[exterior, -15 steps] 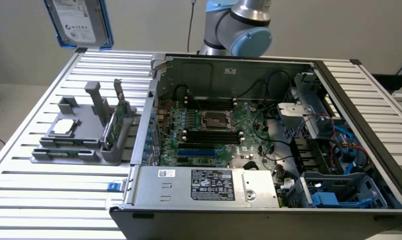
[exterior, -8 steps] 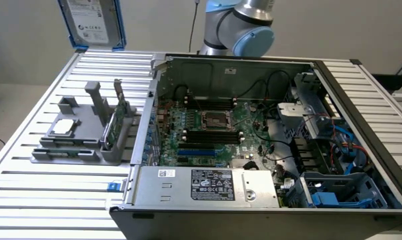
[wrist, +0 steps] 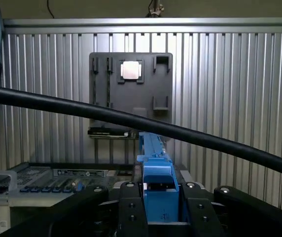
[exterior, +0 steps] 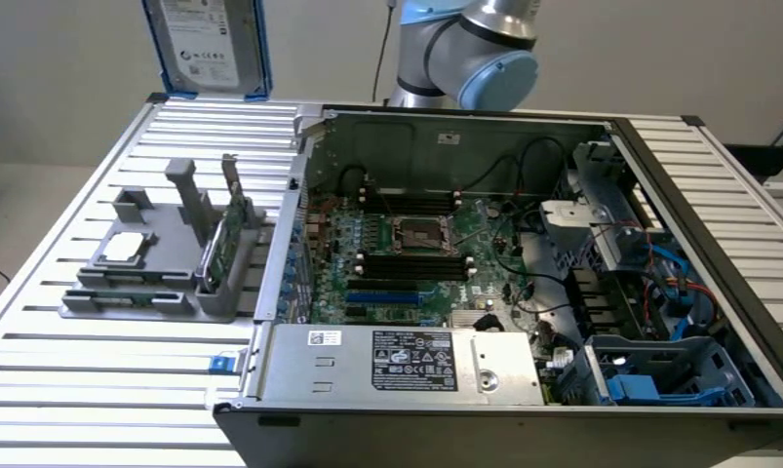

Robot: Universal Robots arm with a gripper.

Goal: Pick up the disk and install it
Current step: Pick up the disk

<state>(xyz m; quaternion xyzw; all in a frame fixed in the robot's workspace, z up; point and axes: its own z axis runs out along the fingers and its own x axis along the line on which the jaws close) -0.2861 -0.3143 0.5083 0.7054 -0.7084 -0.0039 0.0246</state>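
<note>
Clamping the disk [exterior: 209, 44] by its blue frame, the gripper [wrist: 158, 192] presses its 2 black fingers [wrist: 131, 202] against either side, and the drive runs edge-on away from the wrist camera. In the exterior view the disk stands upright, label outward, over the tabletop's [exterior: 92, 390] far corner on the exterior view's left, not far from the open computer case [exterior: 405, 146]. Whether its lower edge touches anything there I cannot tell.

The hold looks to be on the narrow plastic frame alone, so a jolt could tilt the drive or let it slip between the fingers. A black cable [wrist: 131, 120] sags across the wrist view. It could catch on a case wall or on the drive itself.

Inside the case lie the motherboard [exterior: 405, 244], a power supply [exterior: 405, 361] along the near edge, and a blue-fitted cage [exterior: 658, 375] at the near corner on the exterior view's right, with loose wires crowding close by. These wires are 1 more snag risk. The grey fixture [exterior: 137, 210] by the tabletop's left edge holds a processor chip [exterior: 125, 249] lying flat and a green circuit card [exterior: 232, 229] standing on edge.
</note>
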